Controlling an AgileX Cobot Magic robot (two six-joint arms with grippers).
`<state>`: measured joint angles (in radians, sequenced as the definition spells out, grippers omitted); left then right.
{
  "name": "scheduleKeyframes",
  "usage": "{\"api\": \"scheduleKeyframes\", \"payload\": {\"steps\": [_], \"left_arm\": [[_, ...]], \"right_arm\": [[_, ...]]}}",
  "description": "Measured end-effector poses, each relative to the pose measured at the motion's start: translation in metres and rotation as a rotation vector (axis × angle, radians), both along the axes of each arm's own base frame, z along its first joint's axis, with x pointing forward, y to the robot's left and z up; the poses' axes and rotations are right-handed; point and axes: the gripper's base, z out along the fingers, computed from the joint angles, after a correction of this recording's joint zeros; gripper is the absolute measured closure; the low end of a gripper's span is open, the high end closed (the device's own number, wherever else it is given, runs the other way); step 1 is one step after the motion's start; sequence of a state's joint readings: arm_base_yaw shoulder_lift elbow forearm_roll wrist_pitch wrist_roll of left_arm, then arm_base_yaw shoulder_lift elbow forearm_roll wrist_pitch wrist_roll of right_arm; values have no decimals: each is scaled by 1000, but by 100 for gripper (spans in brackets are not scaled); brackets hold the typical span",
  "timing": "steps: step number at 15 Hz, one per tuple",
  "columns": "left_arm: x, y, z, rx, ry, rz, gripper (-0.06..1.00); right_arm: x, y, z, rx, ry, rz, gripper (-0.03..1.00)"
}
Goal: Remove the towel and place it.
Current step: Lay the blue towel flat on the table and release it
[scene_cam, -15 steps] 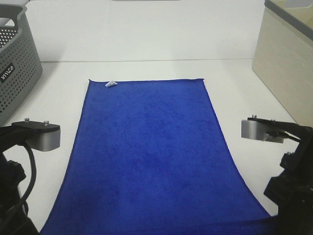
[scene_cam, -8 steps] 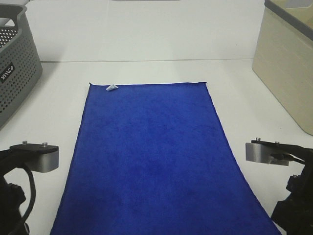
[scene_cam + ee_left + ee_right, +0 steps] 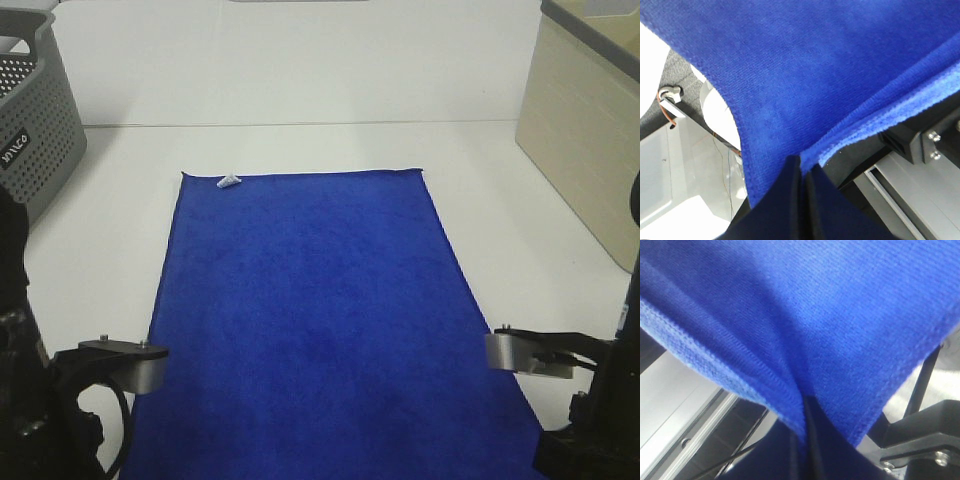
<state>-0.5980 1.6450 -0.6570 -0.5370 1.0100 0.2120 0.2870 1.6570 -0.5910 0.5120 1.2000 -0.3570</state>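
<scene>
I count one towel (image 3: 310, 300), spread flat on the bench (image 3: 100, 210) with its long axis running straight away from me. My left end effector (image 3: 801, 167) and right end effector (image 3: 802, 407) each pinch its near edge, so the cloth lies ahead of both, equally close. One grey basket (image 3: 35, 130) stands far left and one beige bin (image 3: 585, 120) far right.

Illegible white lettering on dark label (image 3: 14, 156) of grey basket (image 3: 45, 118)
</scene>
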Motion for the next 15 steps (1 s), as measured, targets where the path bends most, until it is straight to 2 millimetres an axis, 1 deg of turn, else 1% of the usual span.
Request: {"api": "scheduleKeyframes", "payload": {"steps": [3,6,7,9,15], "left_arm": [[3,-3,-18,11,37,-2,94],[4,-5,-30,21,65,-3,94],[4,-5,-33,23,75,-7,94],[4,-5,-35,25,82,-13,94],[2,-5,-34,15,102,-17,94]], "right_arm": [[3,0,-20,-33,73,-7,95],[3,0,-40,-66,151,-16,95],[3,1,-43,-70,165,-21,95],[3,1,-46,-71,167,-33,95],[4,2,-46,-57,161,-29,95]]}}
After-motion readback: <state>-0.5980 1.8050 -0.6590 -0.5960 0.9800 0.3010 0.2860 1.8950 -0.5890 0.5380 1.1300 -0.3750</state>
